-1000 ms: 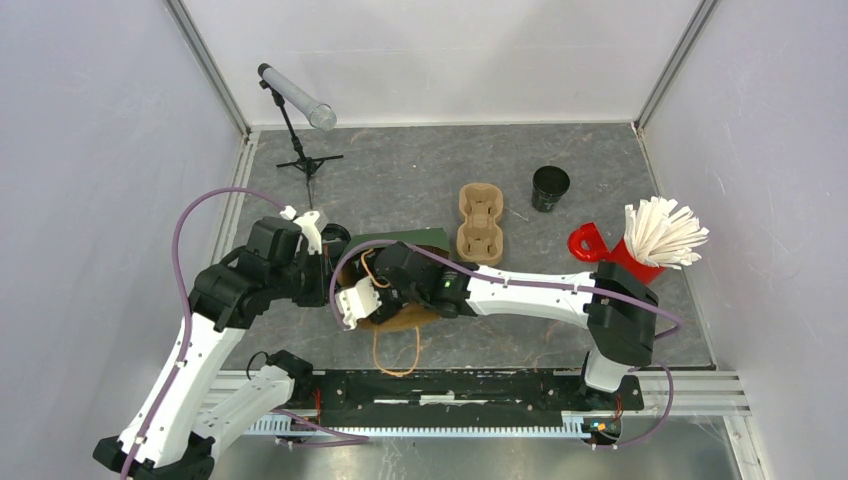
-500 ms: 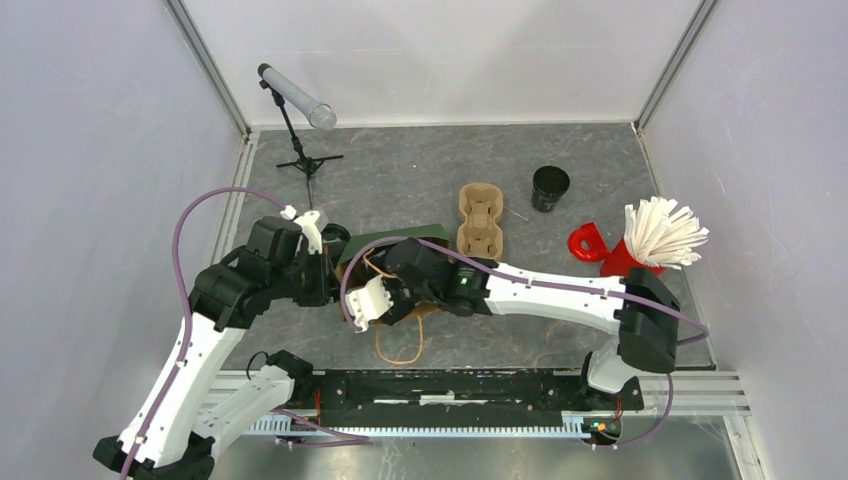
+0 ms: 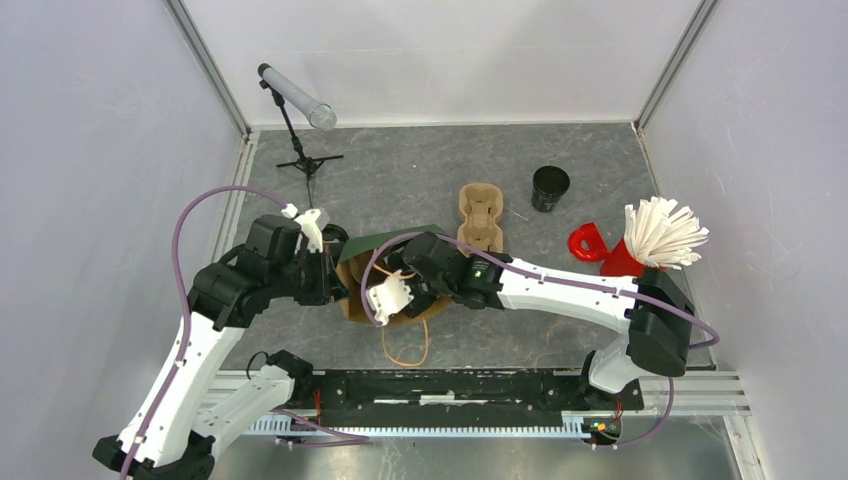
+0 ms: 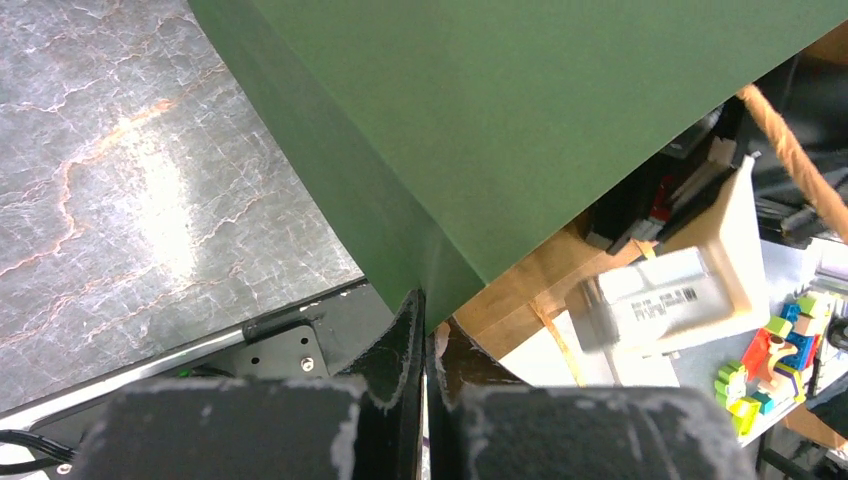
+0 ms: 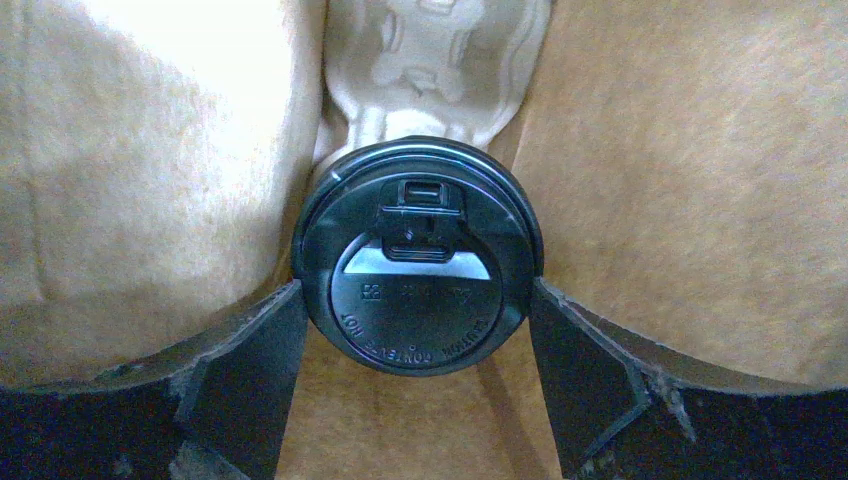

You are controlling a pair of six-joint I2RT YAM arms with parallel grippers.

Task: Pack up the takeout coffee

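The takeout coffee [image 5: 418,255], a black cup seen from above with its sip lid on, sits deep inside the green paper bag [image 3: 395,242], against a pale pulp tray [image 5: 435,60] on the bag's brown floor. My right gripper [image 5: 418,290] reaches into the bag, and its fingers [image 5: 250,380] touch both sides of the lid. In the top view the wrist hides the cup. My left gripper [image 4: 428,305] is shut on the bag's green edge [image 4: 430,270] and holds the mouth up.
A second pulp tray [image 3: 481,222] lies behind the bag. Farther right stand a lidless black cup [image 3: 550,187] and a red holder of white sticks [image 3: 660,235]. A small stand with a tube [image 3: 298,110] is at the back left. The bag's rope handle [image 3: 405,345] trails toward the near edge.
My right wrist has shifted to the right over the bag's mouth, and the rope handle has slid right with it. The left arm has not moved.
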